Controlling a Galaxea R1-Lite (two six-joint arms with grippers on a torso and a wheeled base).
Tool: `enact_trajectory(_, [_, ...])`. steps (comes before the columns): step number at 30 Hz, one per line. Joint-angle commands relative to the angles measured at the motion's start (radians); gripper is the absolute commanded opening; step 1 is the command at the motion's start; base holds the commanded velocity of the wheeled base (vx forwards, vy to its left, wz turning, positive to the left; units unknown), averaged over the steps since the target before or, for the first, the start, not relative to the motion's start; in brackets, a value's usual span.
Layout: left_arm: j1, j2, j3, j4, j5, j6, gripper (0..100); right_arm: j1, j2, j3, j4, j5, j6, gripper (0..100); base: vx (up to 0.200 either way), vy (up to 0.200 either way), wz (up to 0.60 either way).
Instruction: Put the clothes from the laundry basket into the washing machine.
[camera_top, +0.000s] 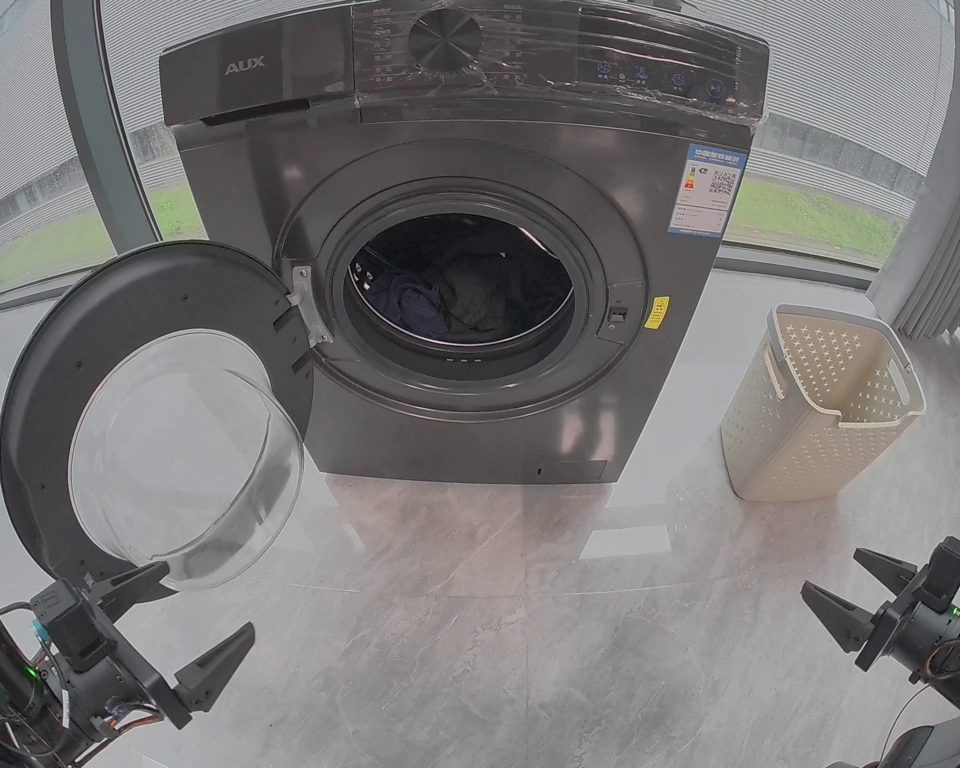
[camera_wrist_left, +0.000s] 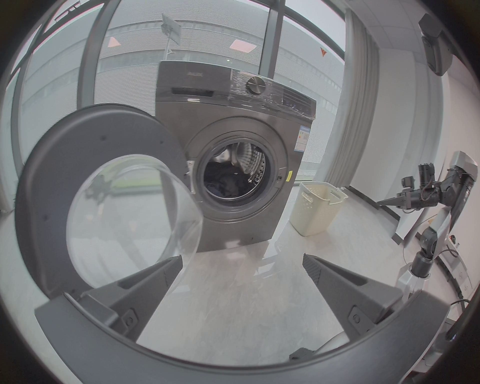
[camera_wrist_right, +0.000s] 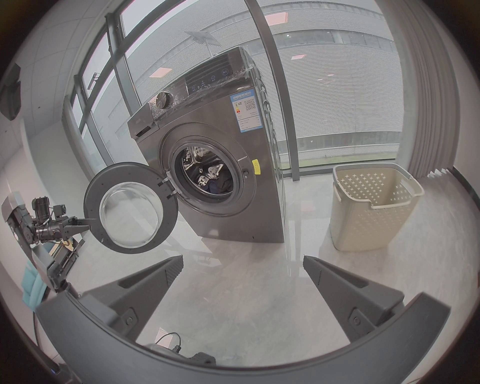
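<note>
A grey front-loading washing machine (camera_top: 460, 250) stands ahead with its round door (camera_top: 150, 410) swung open to the left. Dark clothes (camera_top: 460, 285) lie inside the drum (camera_wrist_left: 232, 175). A cream laundry basket (camera_top: 820, 405) stands on the floor to the machine's right; the part of its inside that shows holds nothing. My left gripper (camera_top: 190, 615) hangs low at the near left, just in front of the door, open and holding nothing. My right gripper (camera_top: 845, 590) is low at the near right, in front of the basket (camera_wrist_right: 372, 205), open with nothing in it.
Pale glossy tiled floor (camera_top: 480, 620) stretches between me and the machine. Large windows (camera_top: 60, 170) run behind it, and a curtain (camera_top: 930, 270) hangs at the far right next to the basket. The open door takes up room at the left.
</note>
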Motion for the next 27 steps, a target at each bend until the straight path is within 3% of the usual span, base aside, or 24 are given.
enact_trajectory(1, [0.148,-0.283,0.017,0.185,-0.012,0.004,100,-0.098,-0.198,0.017,0.149,0.009,-0.01,100,0.0,0.0,0.0])
enact_trajectory(4, [0.234,-0.409,0.017,0.322,-0.024,0.008,100,-0.146,-0.324,0.017,0.287,0.029,-0.042,100,0.0,0.0,0.0])
enact_trajectory(6, [0.3,-0.53,0.017,0.398,-0.058,0.013,100,-0.183,-0.424,0.017,0.361,0.064,-0.074,100,0.0,0.2,0.0])
enact_trajectory(8, [0.373,-0.627,0.017,0.455,-0.125,0.014,100,-0.229,-0.508,0.017,0.413,0.103,-0.105,100,0.0,0.2,0.0])
enact_trajectory(9, [0.373,-0.627,0.017,0.455,-0.125,0.014,100,-0.229,-0.508,0.017,0.413,0.103,-0.105,100,0.0,0.2,0.0])
enact_trajectory(10, [0.458,-0.711,0.017,0.518,-0.208,0.025,100,-0.275,-0.576,0.017,0.458,0.139,-0.131,100,0.0,0.2,0.0])
enact_trajectory(11, [0.458,-0.711,0.017,0.518,-0.208,0.025,100,-0.275,-0.576,0.017,0.458,0.139,-0.131,100,0.0,0.2,0.0])
enact_trajectory(12, [0.53,-0.78,0.017,0.578,-0.262,0.05,100,-0.309,-0.617,0.017,0.494,0.161,-0.144,100,0.0,0.2,0.0])
enact_trajectory(15, [0.619,-0.86,0.017,0.662,-0.322,0.07,100,-0.342,-0.677,0.017,0.537,0.165,-0.147,100,0.0,0.2,0.0])
enact_trajectory(17, [0.654,-0.909,0.017,0.716,-0.345,0.068,100,-0.352,-0.723,0.017,0.563,0.165,-0.147,100,0.0,0.2,0.0])
enact_trajectory(22, [0.656,-0.912,0.017,0.724,-0.312,0.047,100,-0.385,-0.827,0.017,0.626,0.17,-0.147,100,0.0,0.08,0.0])
enact_trajectory(23, [0.657,-0.912,0.017,0.725,-0.262,0.053,100,-0.404,-0.878,0.017,0.678,0.181,-0.15,100,0.0,0.0,0.0])
enact_trajectory(25, [0.657,-0.912,0.017,0.725,-0.239,0.051,100,-0.424,-0.904,0.017,0.695,0.195,-0.153,100,0.0,0.0,0.0])
enact_trajectory(26, [0.659,-0.912,0.017,0.725,-0.208,0.05,100,-0.462,-0.939,0.008,0.72,0.218,-0.157,100,0.0,0.0,0.0])
enact_trajectory(27, [0.66,-0.91,0.017,0.728,-0.159,0.053,100,-0.471,-0.954,0.008,0.712,0.213,-0.171,100,-0.2,0.0,0.0])
